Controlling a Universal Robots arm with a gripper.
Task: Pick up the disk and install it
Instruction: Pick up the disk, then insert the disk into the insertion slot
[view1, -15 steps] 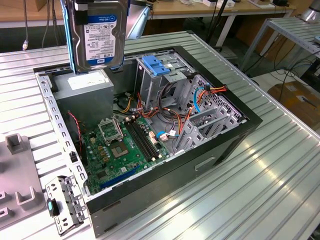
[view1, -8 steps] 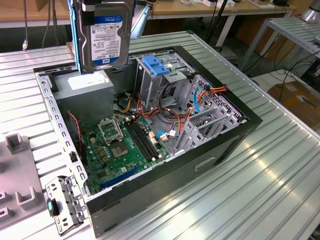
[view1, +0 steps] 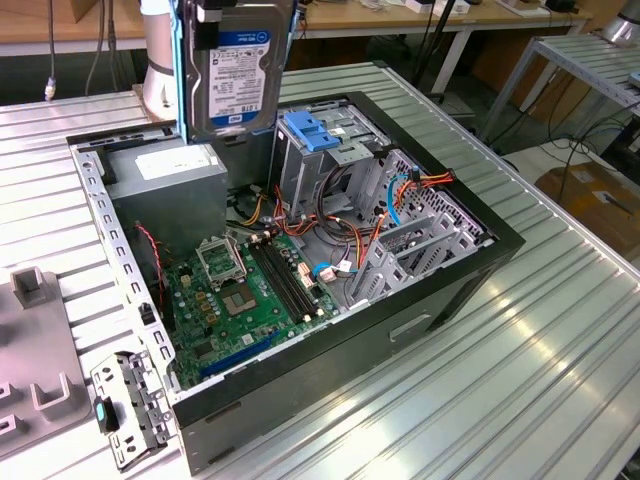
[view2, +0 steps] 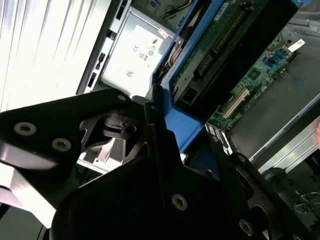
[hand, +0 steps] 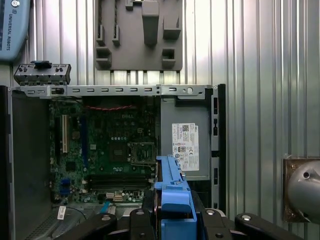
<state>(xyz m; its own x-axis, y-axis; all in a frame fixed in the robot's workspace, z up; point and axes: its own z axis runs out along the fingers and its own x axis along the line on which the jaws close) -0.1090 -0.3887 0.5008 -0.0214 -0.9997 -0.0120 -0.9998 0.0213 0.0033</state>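
Disk (view1: 238, 75): upper end cut off by the exterior view's top edge, as is the white arm (view1: 158, 60) just beside it; the label's fine print is too small to make out. Gripper (hand: 172, 214): in the first wrist view its black fingers stand on either side of the edge-on disk and are themselves cut off by the picture's edge. Grey power-supply box (view2: 132, 55) and motherboard (view2: 260, 75): each partly hidden in the second wrist view, the box behind the gripper's dark links, the board behind the tilted disk.
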